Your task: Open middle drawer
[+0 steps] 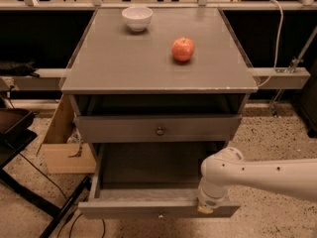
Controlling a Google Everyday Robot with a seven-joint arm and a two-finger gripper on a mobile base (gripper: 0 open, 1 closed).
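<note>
The grey cabinet [158, 68] stands in front of me. Its middle drawer [124, 209] is pulled far out, with its empty inside showing. The small round knob [159, 214] is on its front at the bottom of the view. My gripper [205, 208] hangs from the white arm [257, 175], which comes in from the right. It sits at the top edge of the drawer front, right of the knob. The drawer above [119, 128] is nearly closed, with a dark gap over it. The lowest drawer is hidden.
A red apple [183, 49] and a white bowl [137, 18] sit on the cabinet top. A cardboard box [62, 150] stands on the floor at the left, beside black stand legs [34, 195]. A white cable [279, 38] and a rail [282, 78] are at the right.
</note>
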